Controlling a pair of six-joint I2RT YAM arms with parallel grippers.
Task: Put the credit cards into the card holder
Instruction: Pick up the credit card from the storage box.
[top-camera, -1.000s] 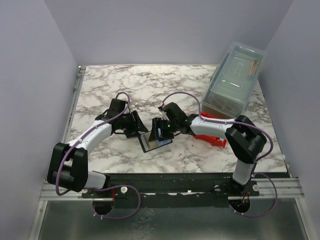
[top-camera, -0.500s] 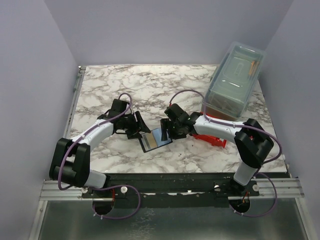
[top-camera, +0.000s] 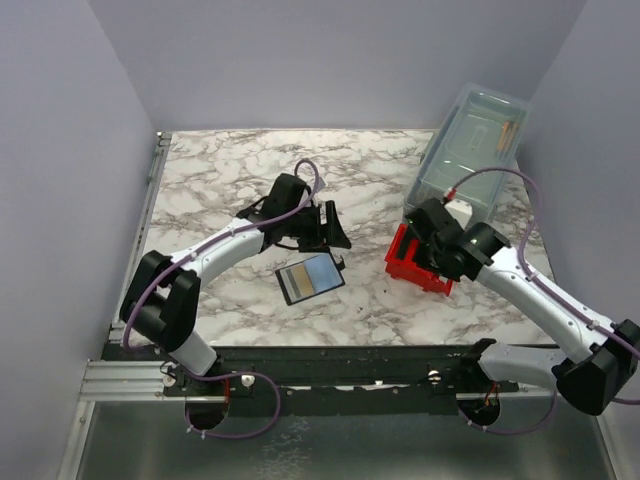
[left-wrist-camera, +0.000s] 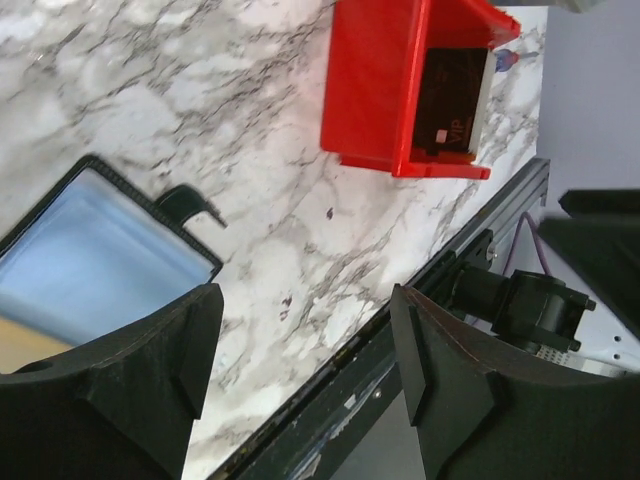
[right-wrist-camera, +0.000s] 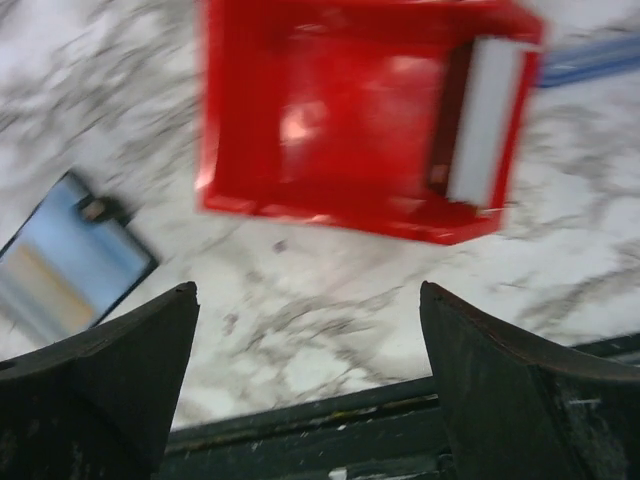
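The black card holder (top-camera: 309, 277) lies open on the marble table, its pale blue-grey panel up. An orange-gold card (top-camera: 292, 273) shows as a band near its middle. The holder also shows in the left wrist view (left-wrist-camera: 95, 250) and the right wrist view (right-wrist-camera: 72, 262). My left gripper (top-camera: 328, 226) is open and empty, raised just behind the holder. My right gripper (top-camera: 432, 232) is open and empty, above the red bin (top-camera: 418, 268). A dark card marked VIP (left-wrist-camera: 450, 100) stands inside the bin (left-wrist-camera: 375, 90).
A clear lidded box (top-camera: 470, 150) stands at the back right, just behind the red bin (right-wrist-camera: 350, 110). A white piece (right-wrist-camera: 485, 120) sits at the bin's right end. The table's front edge and a black rail (left-wrist-camera: 400, 370) lie close to the holder.
Both grippers have left the card holder. The left one rose and moved back and right. The right one swung right over the red bin. The holder stays on the table.
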